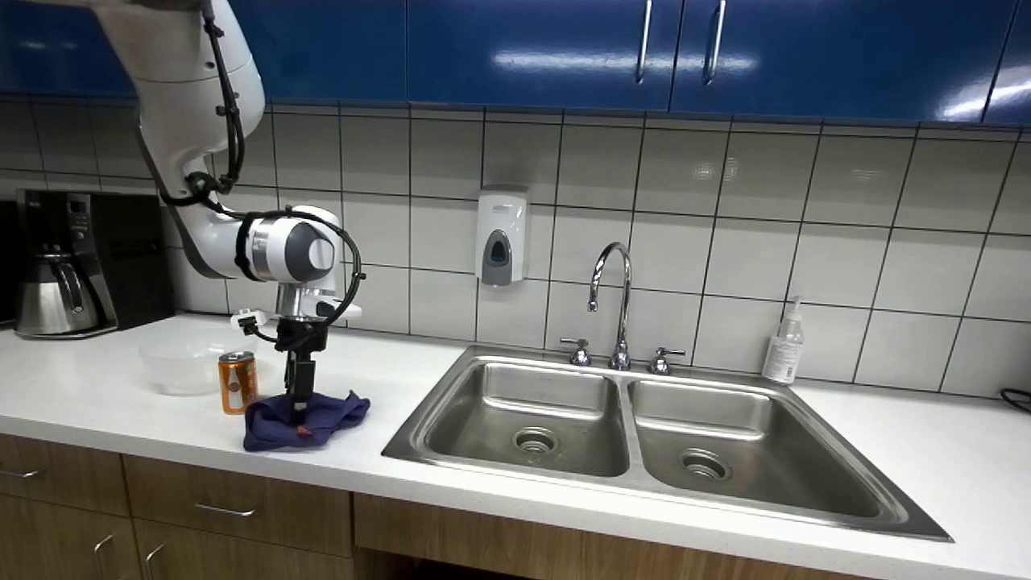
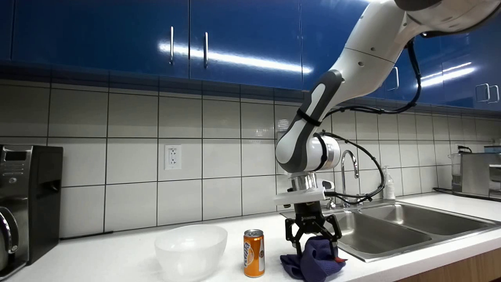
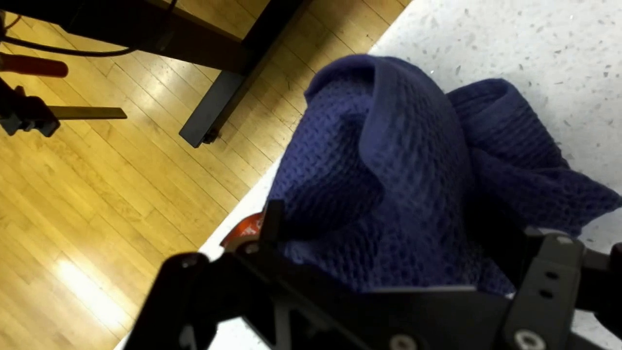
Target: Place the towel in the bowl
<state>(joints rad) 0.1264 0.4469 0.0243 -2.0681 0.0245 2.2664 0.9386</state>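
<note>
The towel [image 1: 270,427] is dark purple-blue and lies crumpled on the white counter in both exterior views [image 2: 313,266]. It fills the middle of the wrist view [image 3: 413,165]. My gripper [image 2: 316,252] points straight down over it with its fingers apart. A raised fold of towel stands between the fingers, which also show wide apart in the wrist view [image 3: 401,231]. The fingertips are down at the towel; contact is hard to tell. The bowl [image 2: 191,252] is translucent white and upright; it also shows in an exterior view [image 1: 173,370]. The wrist view does not show it.
An orange can [image 2: 254,254] stands between bowl and towel. A small red piece [image 2: 339,259] shows beside one fingertip. A double sink [image 1: 532,403] with a faucet [image 1: 620,306] lies beyond the towel. A coffee maker [image 1: 60,266] stands past the bowl. The counter's front edge is close to the towel.
</note>
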